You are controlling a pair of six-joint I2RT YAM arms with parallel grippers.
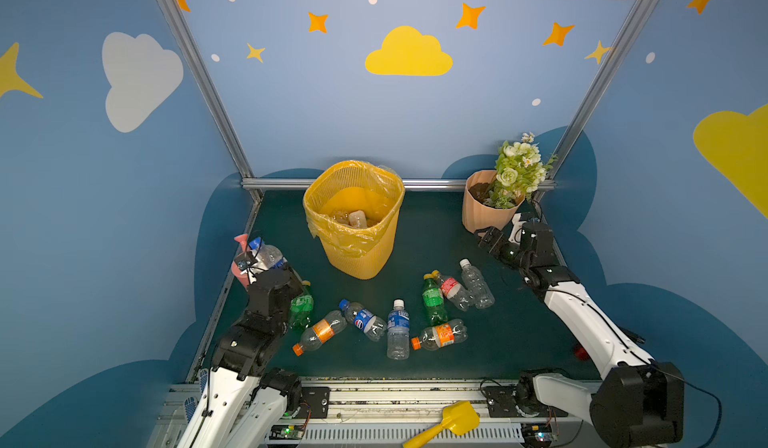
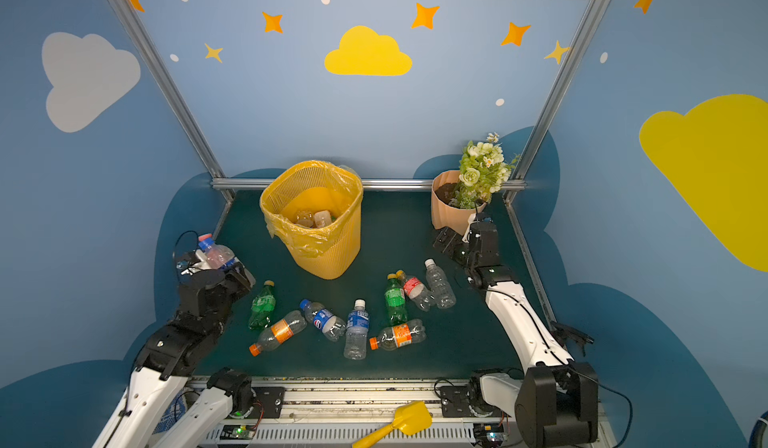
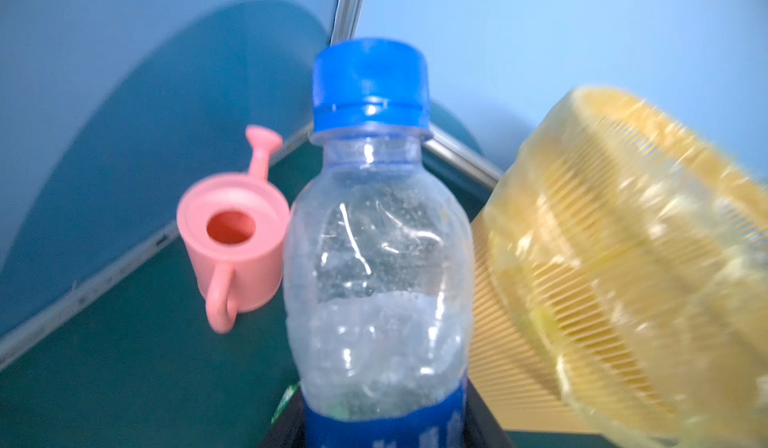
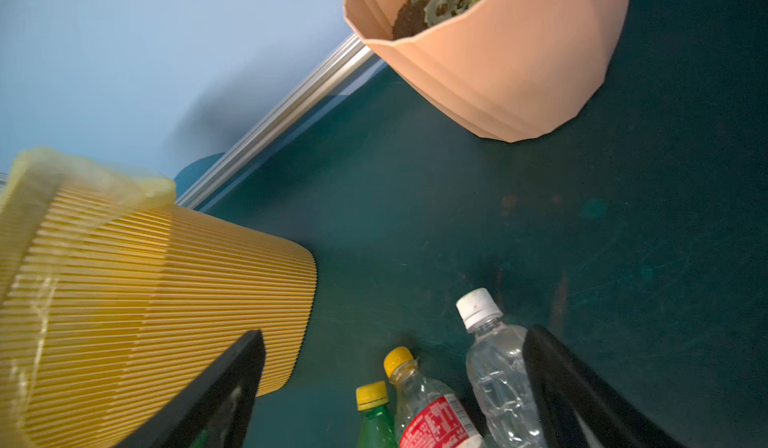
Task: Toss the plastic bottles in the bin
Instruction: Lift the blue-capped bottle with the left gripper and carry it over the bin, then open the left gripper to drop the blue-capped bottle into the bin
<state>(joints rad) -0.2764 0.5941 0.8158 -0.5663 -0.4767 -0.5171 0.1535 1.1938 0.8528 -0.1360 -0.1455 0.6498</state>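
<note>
My left gripper is shut on a clear plastic bottle with a blue cap and blue label, held up at the table's left side, cap upward. The yellow mesh bin with its bag stands at the back middle, with bottles lying inside. Several more bottles lie on the green table in front of it, from a green one to a clear white-capped one. My right gripper hangs open above the red-label bottle and its neighbours, near the pot.
A pink watering can stands behind the held bottle at the left edge. A peach flower pot with flowers sits at the back right, close to my right gripper. A yellow toy shovel lies on the front rail.
</note>
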